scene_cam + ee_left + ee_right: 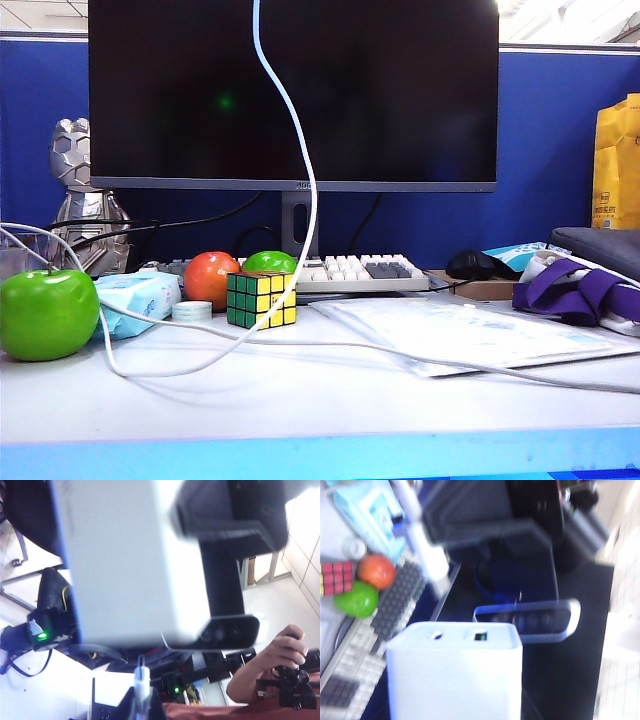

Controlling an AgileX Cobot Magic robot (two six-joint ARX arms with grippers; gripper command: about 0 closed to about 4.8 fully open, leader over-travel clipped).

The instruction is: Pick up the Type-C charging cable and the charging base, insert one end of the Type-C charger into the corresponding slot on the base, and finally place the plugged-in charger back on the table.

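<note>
Above the table (320, 400), the left pincer (142, 700) is clamped on the Type-C charging cable (142, 680) plug. The right pincer carries the charging base (455, 675), ports facing the blurred plug.

Black flat monitor (293, 95): a small pale logo sits on the middle of its grey lower bezel, too small to read;
Yellow paper bag (617, 165): dark print lines on its face, illegible;
Pale blue soft tissue pack (140, 297): faint markings, unreadable;
White plastic charging block (455, 672): no lettering made out;
Readable text overall: none
</note>
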